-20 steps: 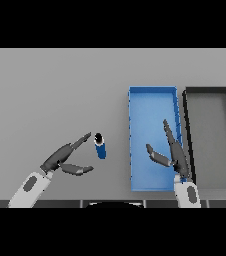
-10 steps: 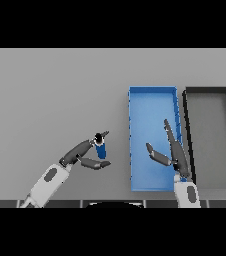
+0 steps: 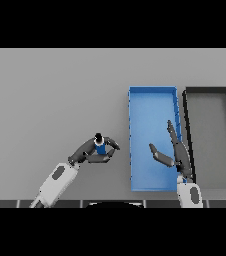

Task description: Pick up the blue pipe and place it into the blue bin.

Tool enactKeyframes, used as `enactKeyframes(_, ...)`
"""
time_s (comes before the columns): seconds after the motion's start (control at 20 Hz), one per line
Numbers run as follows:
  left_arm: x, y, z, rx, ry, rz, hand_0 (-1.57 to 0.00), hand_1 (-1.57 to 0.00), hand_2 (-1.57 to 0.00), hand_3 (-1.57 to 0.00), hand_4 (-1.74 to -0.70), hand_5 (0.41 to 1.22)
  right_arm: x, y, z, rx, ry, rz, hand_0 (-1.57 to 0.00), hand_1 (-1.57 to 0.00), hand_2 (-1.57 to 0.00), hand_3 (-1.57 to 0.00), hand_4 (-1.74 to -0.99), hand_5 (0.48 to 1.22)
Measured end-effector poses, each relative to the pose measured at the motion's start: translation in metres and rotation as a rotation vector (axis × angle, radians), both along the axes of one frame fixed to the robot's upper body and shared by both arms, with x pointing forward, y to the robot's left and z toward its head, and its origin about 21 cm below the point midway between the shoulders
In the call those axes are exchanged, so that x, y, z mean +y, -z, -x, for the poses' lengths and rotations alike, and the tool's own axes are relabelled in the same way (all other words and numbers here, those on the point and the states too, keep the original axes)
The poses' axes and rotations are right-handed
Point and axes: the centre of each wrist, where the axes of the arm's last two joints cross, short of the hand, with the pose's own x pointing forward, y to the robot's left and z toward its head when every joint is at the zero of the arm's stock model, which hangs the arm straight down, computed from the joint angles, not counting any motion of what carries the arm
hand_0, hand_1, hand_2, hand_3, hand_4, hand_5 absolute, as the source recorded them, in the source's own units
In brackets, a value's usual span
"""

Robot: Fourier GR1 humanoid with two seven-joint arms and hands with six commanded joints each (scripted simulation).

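I see no label or writing on anything here. My left hand has its fingers and thumb curled around the blue pipe, which stands upright on the grey table just left of the blue bin. My right hand hovers over the bin's near right part with fingers straight, and a black bin sits just right of the blue one.

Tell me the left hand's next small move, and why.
Probably lift straight up a little. The left hand has its fingers curled round the blue pipe, which seems to stand upright on the table, left of the blue bin. It should clear the bin's wall before moving across. The right hand hovers open over the bin.
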Motion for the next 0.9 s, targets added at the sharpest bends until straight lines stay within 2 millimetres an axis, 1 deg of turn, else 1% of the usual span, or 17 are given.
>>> enactKeyframes(0.05, -0.005, 0.003, 0.005, -0.003, 0.010, -0.011, -0.89, -1.00, -1.03, -1.01, -1.53, 0.988, 0.000, 0.000, -0.001, -0.002, -0.002, -0.006, 0.00, 0.00, 0.00, 0.00, -1.195, 0.604)
enactKeyframes(0.15, -0.011, 0.005, 0.006, -0.016, 0.046, -0.006, -1.13, -1.20, -1.23, -1.17, -1.60, 1.072, -0.002, -0.002, -0.003, -0.016, -0.002, -0.008, 0.00, 0.00, 0.00, 0.00, -1.198, 0.604)
enactKeyframes(0.2, -0.014, 0.006, 0.009, -0.036, 0.060, -0.005, -1.22, -1.28, -1.30, -1.22, -1.63, 1.101, 0.002, -0.001, -0.004, -0.009, -0.007, -0.008, 0.00, 0.00, 0.00, 0.00, -1.195, 0.603)
enactKeyframes(0.25, -0.014, 0.005, 0.008, -0.048, 0.051, -0.013, -1.29, -1.34, -1.35, -1.27, -1.65, 1.125, -0.002, -0.003, -0.004, -0.015, -0.006, -0.003, 0.00, 0.00, 0.00, 0.00, -1.191, 0.602)
enactKeyframes(0.3, -0.012, 0.007, 0.011, -0.067, 0.045, 0.001, -1.35, -1.38, -1.40, -1.32, -1.67, 1.144, -0.001, -0.003, -0.005, -0.013, -0.012, 0.000, 0.00, 0.00, 0.00, 0.00, -1.190, 0.600)
enactKeyframes(0.4, -0.016, 0.007, 0.011, -0.079, 0.031, 0.010, -1.43, -1.45, -1.46, -1.38, -1.69, 1.172, 0.000, -0.003, -0.007, -0.015, -0.012, -0.007, 0.00, 0.00, 0.00, 0.00, -1.189, 0.601)
enactKeyframes(0.5, -0.021, -0.005, 0.010, -0.124, 0.024, 0.059, -1.48, -1.49, -1.50, -1.42, -1.71, 1.190, 0.002, -0.003, -0.006, -0.012, -0.009, -0.004, 0.00, 0.00, 0.00, 0.00, -1.187, 0.603)
enactKeyframes(0.55, -0.025, -0.014, 0.009, -0.144, 0.027, 0.096, -1.50, -1.51, -1.51, -1.44, -1.72, 1.196, 0.000, -0.001, -0.005, -0.006, -0.009, 0.003, 0.00, 0.00, 0.00, 0.00, -1.187, 0.605)
enactKeyframes(0.6, -0.025, -0.019, 0.010, -0.162, 0.037, 0.116, -1.51, -1.52, -1.52, -1.45, -1.72, 1.201, 0.002, 0.001, -0.002, -0.013, -0.017, 0.002, 0.00, 0.00, 0.00, 0.00, -1.183, 0.606)
enactKeyframes(0.65, -0.029, -0.027, 0.008, -0.175, 0.040, 0.126, -1.52, -1.53, -1.53, -1.45, -1.73, 1.205, 0.001, -0.003, -0.006, -0.015, -0.007, 0.010, 0.00, 0.00, 0.00, 0.00, -1.180, 0.604)
enactKeyframes(0.7, -0.030, -0.031, 0.007, -0.179, 0.044, 0.142, -1.53, -1.54, -1.54, -1.46, -1.73, 1.208, 0.001, -0.003, -0.005, -0.022, -0.009, 0.011, 0.00, 0.00, 0.00, 0.00, -1.172, 0.603)
enactKeyframes(0.75, -0.034, -0.040, 0.004, -0.195, 0.052, 0.154, -1.54, -1.55, -1.55, -1.47, -1.73, 1.211, 0.002, -0.002, -0.003, -0.022, -0.010, 0.011, 0.00, 0.00, 0.00, 0.00, -1.164, 0.602)
enactKeyframes(0.8, -0.038, -0.044, 0.006, -0.202, 0.064, 0.151, -1.55, -1.55, -1.55, -1.48, -1.73, 1.213, -0.002, -0.003, -0.002, -0.027, -0.004, 0.019, 0.00, 0.00, 0.00, 0.00, -1.157, 0.600)
enactKeyframes(0.9, -0.042, -0.055, 0.011, -0.212, 0.080, 0.135, -1.56, -1.56, -1.56, -1.49, -1.74, 1.216, 0.001, -0.004, 0.001, -0.031, -0.010, 0.012, 0.00, 0.00, 0.00, 0.00, -1.144, 0.601)
